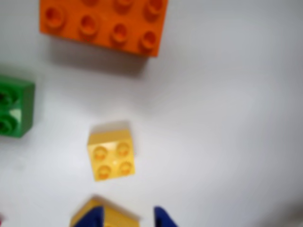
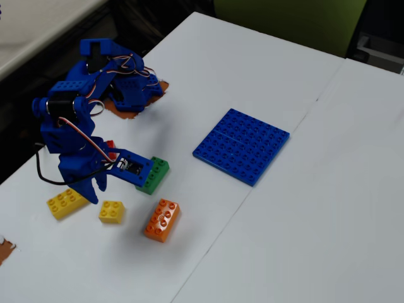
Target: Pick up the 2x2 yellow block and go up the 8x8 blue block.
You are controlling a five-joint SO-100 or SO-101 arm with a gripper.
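Bright, even room light on the white tabletop (image 2: 271, 240), no glare to speak of. The wrist view is soft all over, studs smeared, the tool (image 1: 128, 220) tips blurriest at the bottom edge. The orange brick (image 1: 106, 23) throws a soft shadow. The fixed view is sharper.

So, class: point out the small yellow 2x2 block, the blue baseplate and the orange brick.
2x2 yellow block (image 1: 111, 155), wrist view, centre of its studded top.
8x8 blue block (image 2: 242, 145), fixed view, middle of its stud grid.
Orange brick (image 2: 162, 219), fixed view, its studded top.
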